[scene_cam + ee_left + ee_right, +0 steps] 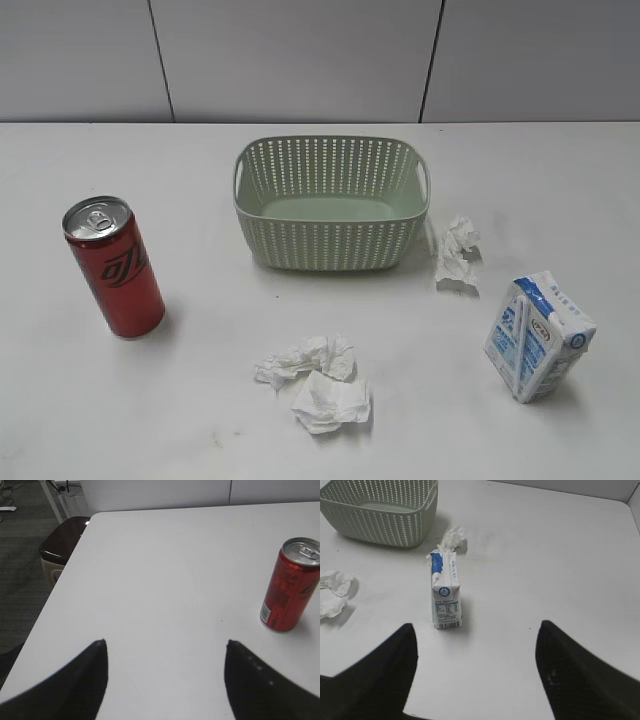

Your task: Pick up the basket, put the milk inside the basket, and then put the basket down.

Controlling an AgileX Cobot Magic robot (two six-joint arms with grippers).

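The pale sage-green basket (pixel 330 203) stands empty at the middle back of the white table; it also shows at the top left of the right wrist view (pixel 380 510). The white and blue milk carton (pixel 537 336) stands upright at the front right, and shows in the right wrist view (pixel 445 591) ahead of my right gripper (pixel 476 625), which is open and empty. My left gripper (pixel 166 642) is open and empty over bare table, to the left of the red can. Neither gripper shows in the exterior view.
A red soda can (pixel 113 266) stands at the left, also in the left wrist view (pixel 291 584). Crumpled tissues lie at the front middle (pixel 315 382) and beside the basket's right end (pixel 457 251). The table's left edge (pixel 60 580) with a dark bin (pixel 61 542) beyond.
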